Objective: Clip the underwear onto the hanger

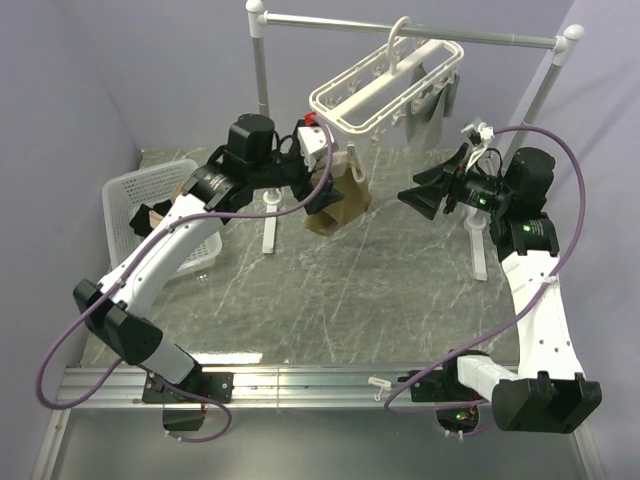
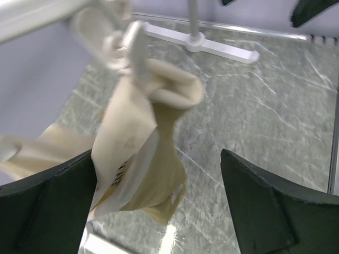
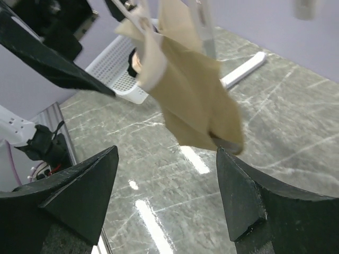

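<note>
Top external: underwear (image 1: 335, 205) hangs straight down off a clip (image 2: 132, 50) of the hanger (image 1: 385, 85), just beside the gaping, empty left gripper (image 1: 320, 180); right gripper (image 1: 425, 190), spread wide and empty, is farther off.

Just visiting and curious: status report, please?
Left gripper open, right gripper open. Tan fabric underwear hangs from a clip on the white plastic hanger frame. Grey garment hangs at the frame's far end, apart.

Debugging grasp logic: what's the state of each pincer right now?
Left pincer: open, holding nothing.
Right pincer: open, holding nothing.
</note>
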`<state>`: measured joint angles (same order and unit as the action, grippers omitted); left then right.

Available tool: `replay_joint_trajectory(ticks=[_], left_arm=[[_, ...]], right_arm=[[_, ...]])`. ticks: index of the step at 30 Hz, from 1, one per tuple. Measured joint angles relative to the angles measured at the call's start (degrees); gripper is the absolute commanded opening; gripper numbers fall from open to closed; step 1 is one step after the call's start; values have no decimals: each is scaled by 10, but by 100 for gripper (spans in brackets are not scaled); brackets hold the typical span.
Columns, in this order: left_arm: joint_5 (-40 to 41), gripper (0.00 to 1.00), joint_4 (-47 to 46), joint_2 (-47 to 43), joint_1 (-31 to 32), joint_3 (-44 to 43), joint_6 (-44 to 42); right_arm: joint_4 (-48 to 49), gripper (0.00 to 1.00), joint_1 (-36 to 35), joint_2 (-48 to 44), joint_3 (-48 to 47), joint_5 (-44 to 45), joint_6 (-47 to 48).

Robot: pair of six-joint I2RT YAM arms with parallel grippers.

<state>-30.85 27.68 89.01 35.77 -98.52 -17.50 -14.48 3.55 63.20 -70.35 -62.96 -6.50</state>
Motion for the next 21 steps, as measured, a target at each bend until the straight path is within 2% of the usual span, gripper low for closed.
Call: replay_joint_trajectory(ticks=[10, 15, 21], left_arm=[[122, 99, 19, -98, -50, 40, 108], [128, 99, 40, -161, -101, 101, 152], [125, 99, 64, -194, -164, 169, 192]], right_arm=[[-85, 82, 32, -54, -4, 60, 37], [-98, 83, 52, -87, 23, 89, 46], [-127, 86, 59, -94, 50, 132, 61]])
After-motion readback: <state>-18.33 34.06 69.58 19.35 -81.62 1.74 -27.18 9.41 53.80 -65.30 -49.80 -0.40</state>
